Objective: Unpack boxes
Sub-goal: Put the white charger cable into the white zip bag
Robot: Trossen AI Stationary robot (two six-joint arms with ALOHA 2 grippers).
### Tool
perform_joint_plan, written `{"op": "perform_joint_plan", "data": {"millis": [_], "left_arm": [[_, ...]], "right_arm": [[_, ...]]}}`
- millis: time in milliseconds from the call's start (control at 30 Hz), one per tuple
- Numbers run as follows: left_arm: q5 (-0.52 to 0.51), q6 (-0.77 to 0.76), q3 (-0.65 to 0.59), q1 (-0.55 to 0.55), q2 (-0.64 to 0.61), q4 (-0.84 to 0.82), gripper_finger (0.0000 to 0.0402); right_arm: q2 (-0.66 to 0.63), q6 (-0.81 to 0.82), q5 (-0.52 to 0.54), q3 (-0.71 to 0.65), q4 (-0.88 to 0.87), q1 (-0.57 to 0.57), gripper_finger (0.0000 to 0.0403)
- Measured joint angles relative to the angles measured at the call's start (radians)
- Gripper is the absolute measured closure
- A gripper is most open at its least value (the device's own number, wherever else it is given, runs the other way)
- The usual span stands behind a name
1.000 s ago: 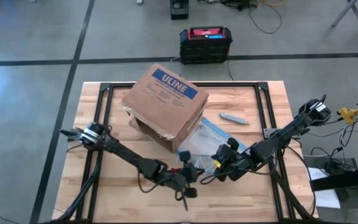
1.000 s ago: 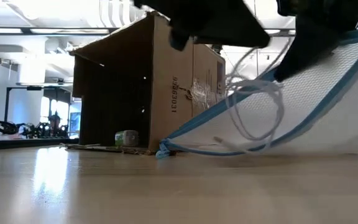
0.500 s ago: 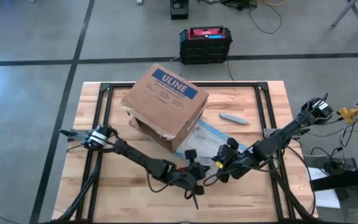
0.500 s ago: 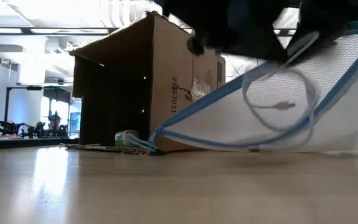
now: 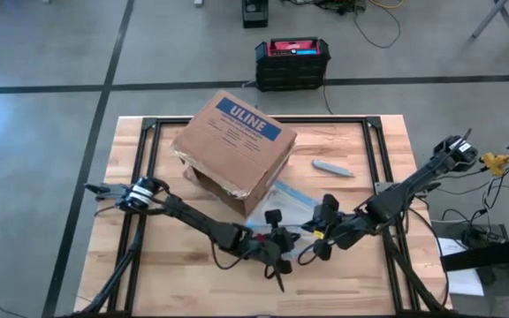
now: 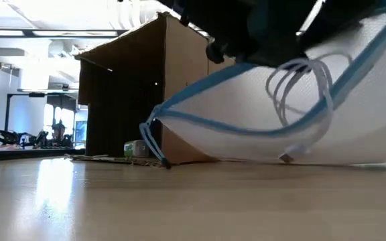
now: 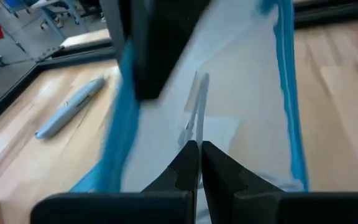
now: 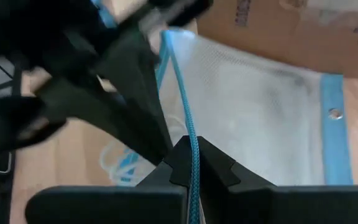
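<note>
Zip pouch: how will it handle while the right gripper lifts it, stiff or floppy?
Likely floppy: the pouch sags between its blue edges where the right gripper pinches it. Probably light; it hangs from a thin pinch. The coiled white cable outside may slide around.

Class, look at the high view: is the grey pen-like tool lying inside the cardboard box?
No. The grey tool lies on the bare wooden table, apart from the cardboard box.

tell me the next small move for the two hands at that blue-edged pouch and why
Probably ease the two hands apart to draw the white cable away from the clear blue-edged zip pouch. The left hand is shut on the white cable and the right hand on the pouch's blue edge, lifted off the wooden table beside the brown cardboard box, with the coiled cable outside the pouch.
</note>
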Motion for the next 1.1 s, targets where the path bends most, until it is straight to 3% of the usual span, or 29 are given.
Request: {"op": "perform_joint_plan", "data": {"millis": [333,500,867,1100], "left_arm": [[-0.032,-0.130,0.000,0.098,0.026,-0.093,0.0401],[-0.099,-0.111,0.002,0.112,-0.020,-0.139,0.0401],[-0.049,-0.042,0.035,0.076,-0.156,-0.132,0.0401],[0.070,-0.189,0.035,0.083,-0.202,-0.154,0.0401]], "right_arm": [[-0.019,-0.051,-0.106,0.000,0.047,0.021,0.0403],[-0.008,-0.033,-0.154,0.000,0.030,0.027,0.0403],[0.029,-0.055,-0.184,0.001,0.027,0.026,0.0403],[0.032,-0.055,-0.179,0.003,0.036,0.026,0.0403]]}}
